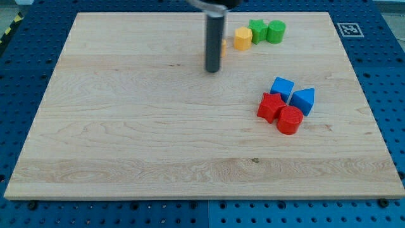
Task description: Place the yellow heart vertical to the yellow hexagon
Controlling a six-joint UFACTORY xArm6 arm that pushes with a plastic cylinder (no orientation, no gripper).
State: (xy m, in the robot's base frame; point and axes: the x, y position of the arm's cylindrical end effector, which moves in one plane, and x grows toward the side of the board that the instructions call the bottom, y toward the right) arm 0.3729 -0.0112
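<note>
Eight small blocks sit on the wooden board. Yellow hexagon lies upper centre, touching green star. Yellow heart peeks out beside the rod, mostly hidden. Rod tip rests just lower left of it; no gripper fitted.

A single camera looks steeply down on the whole wooden board (no second view).

on the bench i count two yellow blocks, one mostly hidden behind the rod; two green blocks; two blue blocks; two red blocks; eight blocks in all, and one rod.
</note>
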